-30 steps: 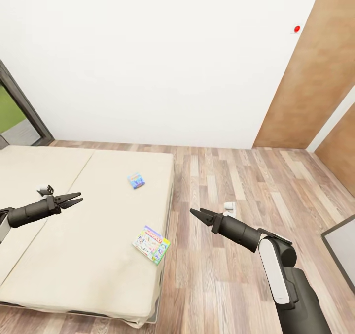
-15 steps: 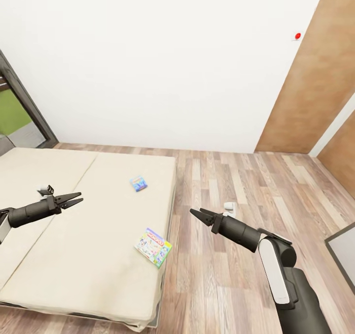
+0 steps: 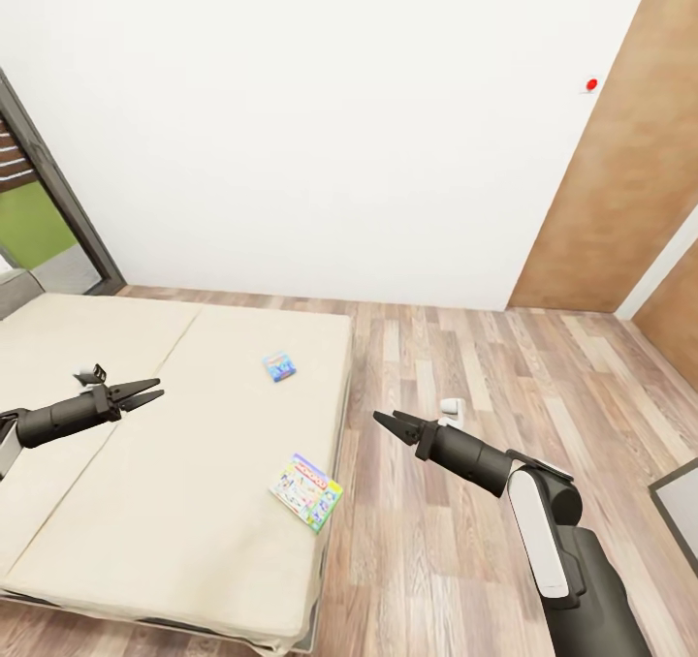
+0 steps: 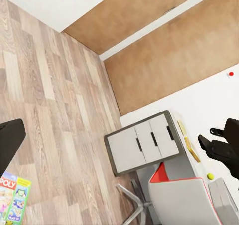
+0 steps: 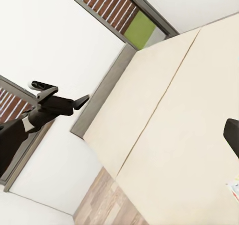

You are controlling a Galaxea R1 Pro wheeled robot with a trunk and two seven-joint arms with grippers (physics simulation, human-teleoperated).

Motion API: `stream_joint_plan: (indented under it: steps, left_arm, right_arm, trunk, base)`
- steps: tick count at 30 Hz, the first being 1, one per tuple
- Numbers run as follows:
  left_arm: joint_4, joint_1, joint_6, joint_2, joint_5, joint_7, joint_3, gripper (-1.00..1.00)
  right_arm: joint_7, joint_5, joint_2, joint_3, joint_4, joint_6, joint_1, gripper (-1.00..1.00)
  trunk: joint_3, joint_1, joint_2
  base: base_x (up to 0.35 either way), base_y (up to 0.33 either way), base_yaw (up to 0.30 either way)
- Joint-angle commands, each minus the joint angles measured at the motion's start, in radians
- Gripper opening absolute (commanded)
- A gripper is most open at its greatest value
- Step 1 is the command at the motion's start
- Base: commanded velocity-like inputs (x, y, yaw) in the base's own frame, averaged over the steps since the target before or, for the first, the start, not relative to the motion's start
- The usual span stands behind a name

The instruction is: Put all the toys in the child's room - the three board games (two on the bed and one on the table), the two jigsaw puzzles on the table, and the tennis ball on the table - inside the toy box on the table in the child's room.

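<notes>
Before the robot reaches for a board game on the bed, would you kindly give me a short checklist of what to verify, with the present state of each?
1. Both games on the bed: ok. The larger board game lies near the mattress edge, the small blue board game further up.
2. Games clear of each other: ok, they lie apart.
3. Left gripper free: ok, jaws slightly parted, nothing between them, above the mattress.
4. Right gripper free: ok, nothing held, but it is over the floor, beside the bed.
5. Larger game within reach: cannot tell.
6. Toy box ready: cannot tell.
</notes>
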Motion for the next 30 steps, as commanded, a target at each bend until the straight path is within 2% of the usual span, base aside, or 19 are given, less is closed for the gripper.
stream_joint_plan:
  steps: [1,22,30]
  left_arm:
    - [0.000,-0.001,0.011,0.000,-0.002,-0.004,0.002,1.00]
    - [0.000,-0.001,0.010,-0.003,-0.002,-0.004,0.002,1.00]
    - [0.000,-0.001,0.011,-0.003,-0.002,-0.004,0.002,1.00]
  right_arm:
    - [0.003,-0.001,0.001,-0.002,0.000,0.005,-0.001,1.00]
    - [0.003,-0.009,0.000,-0.003,0.001,0.005,-0.001,1.00]
    - [0.003,-0.009,-0.001,-0.003,0.001,0.005,-0.001,1.00]
  trunk:
    - [0.000,0.001,-0.002]
    - [0.034,0.001,-0.002]
    - [0.038,0.001,-0.002]
  base:
    - [0.000,0.000,0.068]
    - [0.000,0.000,0.009]
    - [0.000,0.000,0.000]
